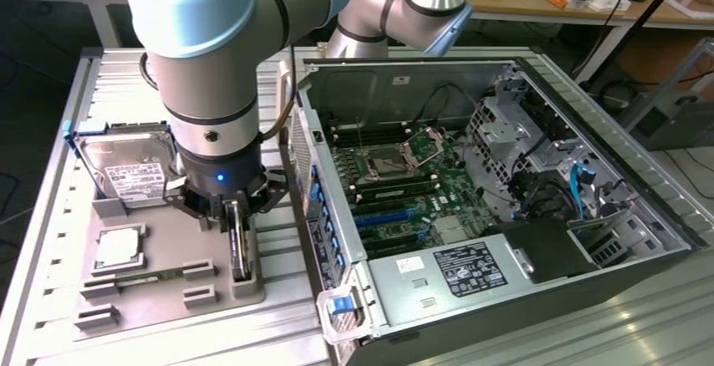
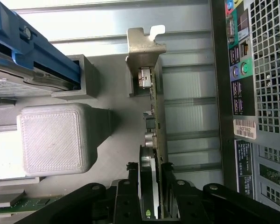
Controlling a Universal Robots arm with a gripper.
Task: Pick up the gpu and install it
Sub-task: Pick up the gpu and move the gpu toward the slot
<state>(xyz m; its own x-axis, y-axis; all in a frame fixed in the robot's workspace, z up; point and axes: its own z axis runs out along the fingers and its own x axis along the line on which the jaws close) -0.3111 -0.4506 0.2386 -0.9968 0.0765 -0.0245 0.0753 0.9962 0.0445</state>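
Gripper (image 1: 237,216) (image 2: 150,186): fingers (image 2: 130,189) closed against both faces of the gpu, gripping it.
Gpu (image 1: 239,253) (image 2: 155,116): stands on its long edge in a slot of the grey holder (image 1: 167,303), with its top edge between the fingers.
Bracket (image 2: 144,51): silver, at the card end away from the fingers.
Exterior view's left of the card: a raised grey block (image 2: 51,137) nearby, a square chip (image 1: 117,247), and a hard drive (image 1: 129,170) farther off.
Exterior view's right of the card: a strip of ribbed table (image 2: 191,84), then the computer case (image 1: 334,182) (image 2: 266,70) wall.
Case interior: its top side is open, with the motherboard (image 1: 402,190) exposed.
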